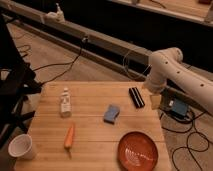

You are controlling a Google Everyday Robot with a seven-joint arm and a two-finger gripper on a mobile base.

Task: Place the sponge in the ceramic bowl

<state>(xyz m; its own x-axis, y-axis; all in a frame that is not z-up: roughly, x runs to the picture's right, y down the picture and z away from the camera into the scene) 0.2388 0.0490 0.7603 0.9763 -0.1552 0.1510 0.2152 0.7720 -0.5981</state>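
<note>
The blue sponge (111, 113) lies flat near the middle of the wooden table (90, 97). The orange-red ceramic bowl (137, 150) sits at the table's front right corner, a hand's width in front of and to the right of the sponge. It holds nothing. My white arm (165, 67) reaches in from the right and bends down. Its gripper (155, 102) hangs at the table's right edge, beside the black ribbed block (136, 97) and well right of the sponge.
A small clear bottle (65, 102) stands on the left part of the table, with a carrot (69, 136) in front of it and a white cup (21, 147) at the front left corner. Cables and a blue box (178, 108) lie on the floor to the right.
</note>
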